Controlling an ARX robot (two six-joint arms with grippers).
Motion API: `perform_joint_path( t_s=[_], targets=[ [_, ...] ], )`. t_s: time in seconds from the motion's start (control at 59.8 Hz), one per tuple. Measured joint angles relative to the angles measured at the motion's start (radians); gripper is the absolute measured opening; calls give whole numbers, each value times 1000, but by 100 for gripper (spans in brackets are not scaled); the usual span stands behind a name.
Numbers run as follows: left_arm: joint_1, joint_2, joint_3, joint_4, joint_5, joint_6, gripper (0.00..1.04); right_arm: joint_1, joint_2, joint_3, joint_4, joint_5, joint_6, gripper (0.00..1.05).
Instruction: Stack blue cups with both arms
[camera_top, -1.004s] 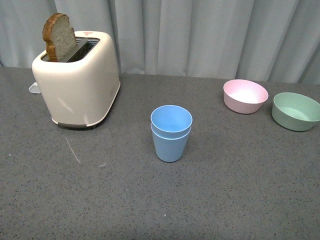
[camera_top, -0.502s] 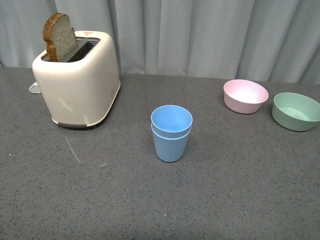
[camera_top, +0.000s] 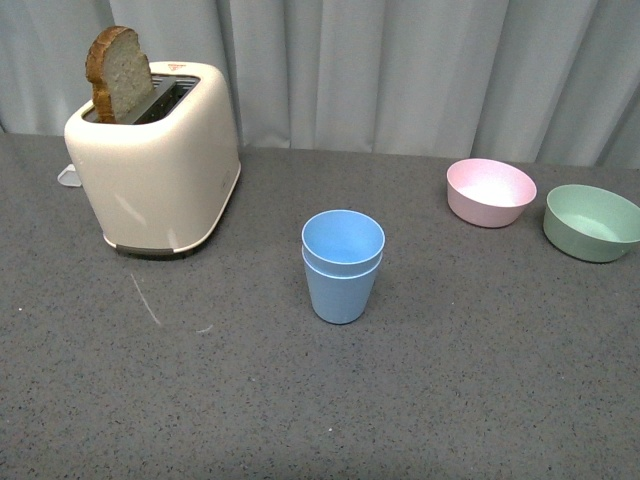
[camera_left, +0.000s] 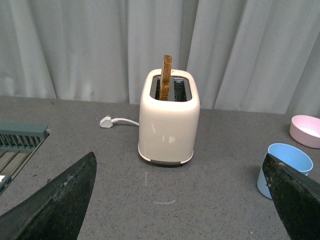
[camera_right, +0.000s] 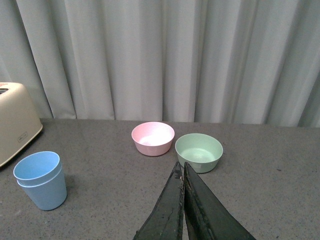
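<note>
Front view: the blue cups (camera_top: 342, 265) stand nested at mid-counter (camera_top: 480, 380), neither arm visible; left wrist view: the left gripper (camera_left: 182, 202) gapes wide, holding nothing, toaster (camera_left: 169, 119) beyond; right wrist view: the right gripper (camera_right: 183, 172) is pressed closed, empty, short of the pale green bowl (camera_right: 199, 152).

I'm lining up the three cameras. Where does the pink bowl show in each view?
Front view: the round pink plastic bowl sits far right, beside the pale green bowl.
Left wrist view: only its edge shows at the right border.
Right wrist view: centre, beside the green bowl.
Shared landmark: the stacked light blue plastic cups.
</note>
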Motion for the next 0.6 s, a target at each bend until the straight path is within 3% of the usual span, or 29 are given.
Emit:
perform_joint_path(
  t_s=[0.1,0.251,0.418,0.536,0.603],
  targets=[
    [0,0,0,0,0,0,98,0,0,0,0,0,-1,3],
    [0,0,0,0,0,0,98,0,-1,0,0,0,-1,31],
    [0,0,0,0,0,0,98,0,-1,0,0,0,-1,75],
    [0,0,0,0,0,0,98,0,-1,0,0,0,-1,96],
    [0,0,0,0,0,0,98,0,-1,0,0,0,-1,94]
  ],
)
